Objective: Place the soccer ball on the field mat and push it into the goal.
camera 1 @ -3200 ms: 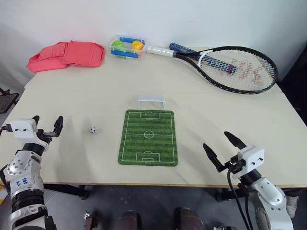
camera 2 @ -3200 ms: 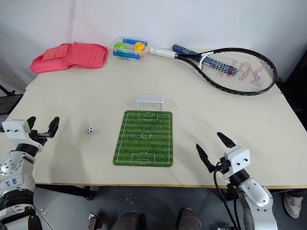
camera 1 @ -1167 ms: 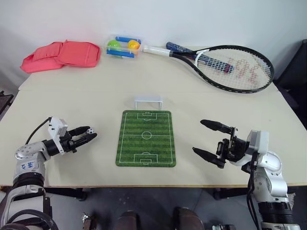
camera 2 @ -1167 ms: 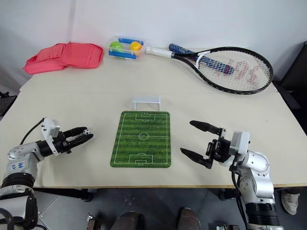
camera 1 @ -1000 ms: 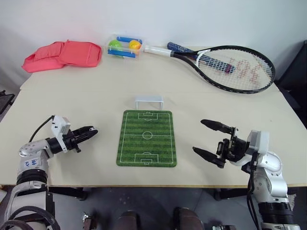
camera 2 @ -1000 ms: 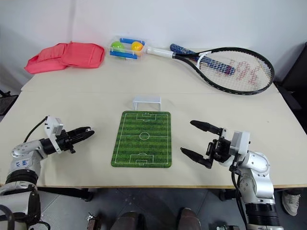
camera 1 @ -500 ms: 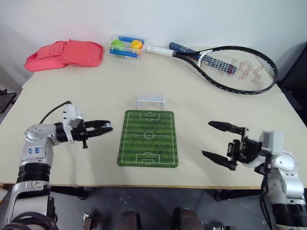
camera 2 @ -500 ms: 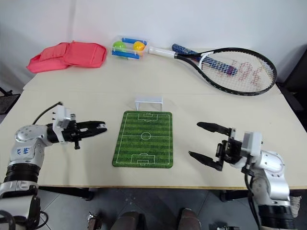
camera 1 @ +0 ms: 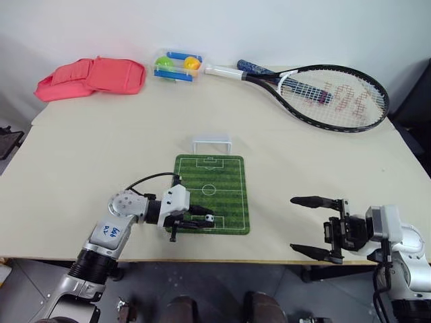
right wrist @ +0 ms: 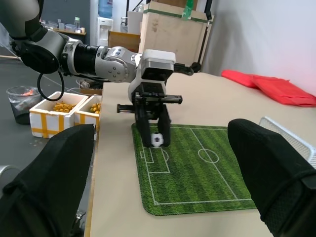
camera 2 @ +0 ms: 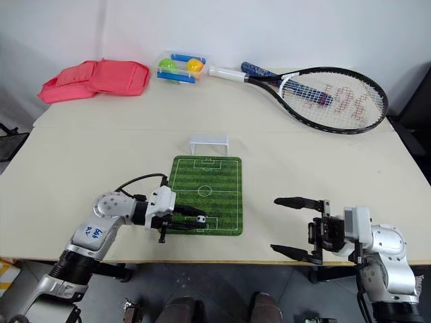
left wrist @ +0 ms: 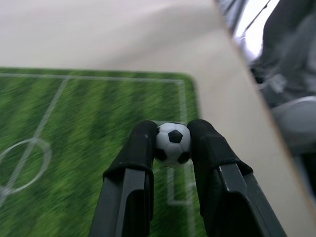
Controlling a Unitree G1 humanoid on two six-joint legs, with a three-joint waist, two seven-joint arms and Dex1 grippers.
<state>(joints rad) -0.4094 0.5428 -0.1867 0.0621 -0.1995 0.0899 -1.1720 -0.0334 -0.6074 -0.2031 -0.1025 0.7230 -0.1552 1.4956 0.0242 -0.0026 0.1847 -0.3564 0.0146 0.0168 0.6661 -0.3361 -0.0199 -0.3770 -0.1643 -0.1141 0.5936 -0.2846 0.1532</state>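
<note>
Currently: my left hand [left wrist: 172, 148] is pinched on the soccer ball [left wrist: 173, 143], over the near end of the field mat [camera 1: 209, 176], by the near penalty box. My right hand [camera 1: 312, 226] hangs spread and empty, off to the mat's right. Goal [camera 1: 212, 143]: standing at the mat's far edge. Step in hand: placing. Next, as I judge it: lower, release, then push the ball straight up the pitch.

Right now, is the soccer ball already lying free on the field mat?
No, the soccer ball is clamped between the left gripper's fingertips, over the near end of the field mat.
</note>
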